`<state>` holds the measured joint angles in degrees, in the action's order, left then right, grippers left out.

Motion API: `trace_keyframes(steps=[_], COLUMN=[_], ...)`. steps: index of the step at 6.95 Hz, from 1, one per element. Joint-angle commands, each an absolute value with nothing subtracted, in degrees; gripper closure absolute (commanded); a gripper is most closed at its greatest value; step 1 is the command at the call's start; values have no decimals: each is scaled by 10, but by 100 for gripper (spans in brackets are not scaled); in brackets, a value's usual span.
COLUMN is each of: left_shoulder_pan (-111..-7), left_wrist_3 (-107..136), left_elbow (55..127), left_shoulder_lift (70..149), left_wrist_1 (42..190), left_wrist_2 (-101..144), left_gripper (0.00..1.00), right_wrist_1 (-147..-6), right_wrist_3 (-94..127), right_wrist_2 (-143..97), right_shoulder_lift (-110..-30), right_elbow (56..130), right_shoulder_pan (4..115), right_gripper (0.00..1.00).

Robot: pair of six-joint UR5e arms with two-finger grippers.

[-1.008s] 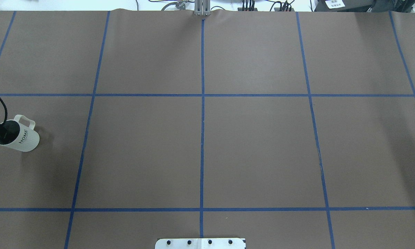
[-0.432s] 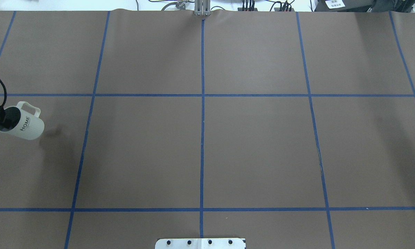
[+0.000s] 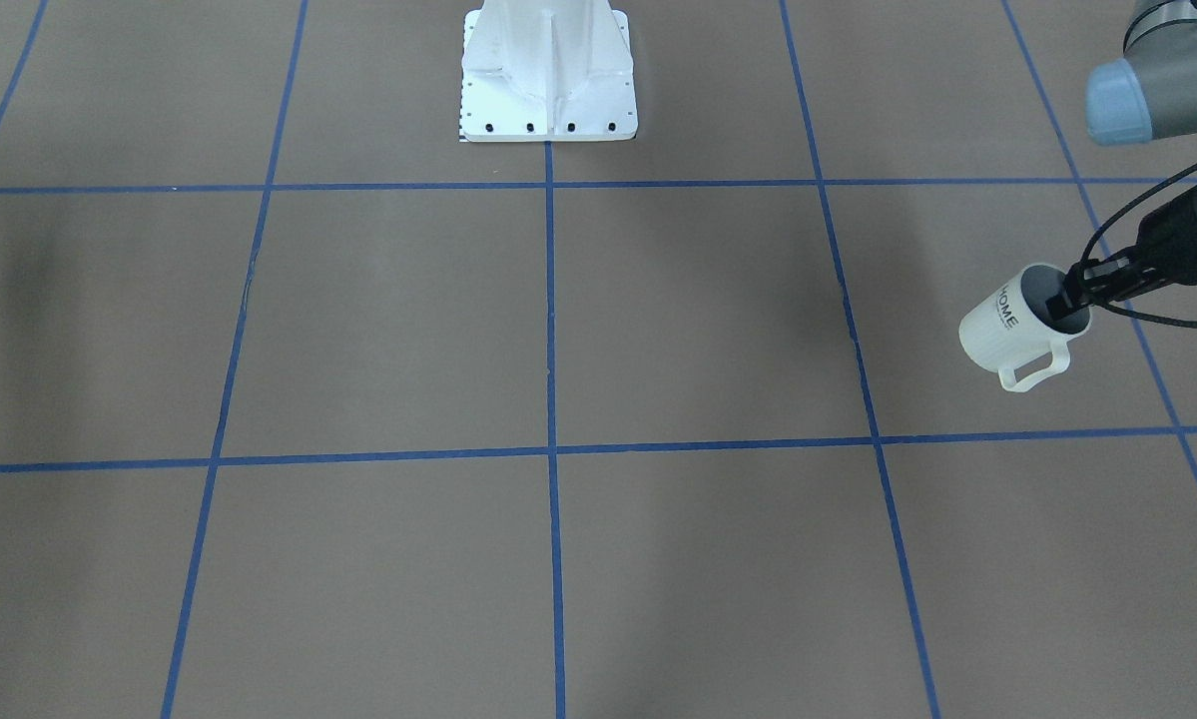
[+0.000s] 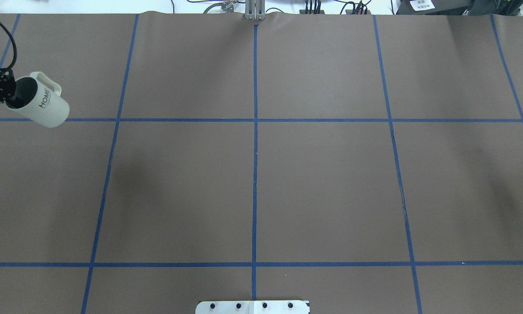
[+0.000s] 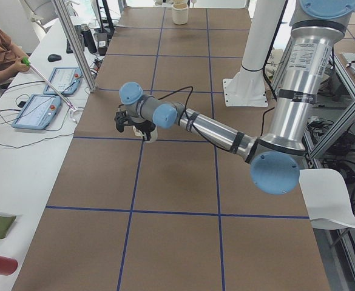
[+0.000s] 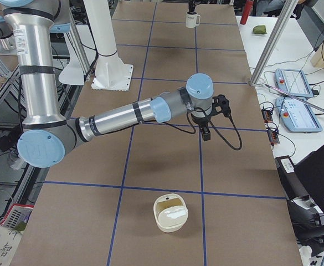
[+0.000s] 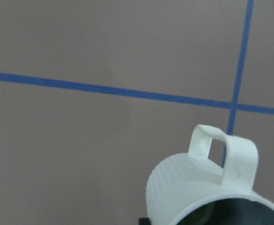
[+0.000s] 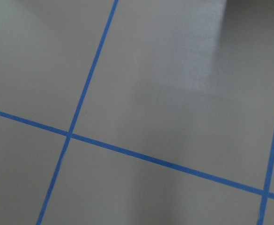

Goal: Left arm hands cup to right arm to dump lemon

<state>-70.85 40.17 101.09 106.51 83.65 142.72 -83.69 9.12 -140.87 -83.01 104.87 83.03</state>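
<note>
Overhead exterior shows the left gripper (image 4: 9,92) pinching only the tilted cup (image 4: 43,107) rim at nine o'clock, so a slip could spill the lemon (image 7: 202,217) early.

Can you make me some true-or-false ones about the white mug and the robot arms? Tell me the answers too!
1. The left gripper pinches the cup at its rim. True.
2. The cup stands upright on the table. False: it hangs tilted in the air.
3. The cup's lettering reads "HOME". True.
4. The right arm is touching the cup. False: it is far from the cup, toward the other end of the table.
</note>
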Motion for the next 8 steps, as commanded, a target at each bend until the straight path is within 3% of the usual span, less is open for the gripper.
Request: trace_keyframes(steps=[1, 4, 6, 8], left_shoulder_pan=[-706, -645, -615, -607], left_wrist_3=[507, 767, 862, 919], left_elbow=[1005, 965, 948, 908], left_shoulder_lift=[1190, 1306, 1328, 1340], left_wrist_1=[706, 715, 739, 790], left_wrist_2=[1430, 1434, 1481, 1521], left_gripper=[100, 100, 100, 100], right_wrist_1=[-768, -574, -411, -357], right_wrist_3=[148, 345, 416, 409], right_wrist_2=[-1391, -1209, -1087, -979], right_shoulder_lift=[-775, -720, -708, -712], right_elbow=[1017, 1006, 1012, 1036], right_shoulder_pan=[781, 637, 531, 432], right_gripper=[1, 1, 1, 1])
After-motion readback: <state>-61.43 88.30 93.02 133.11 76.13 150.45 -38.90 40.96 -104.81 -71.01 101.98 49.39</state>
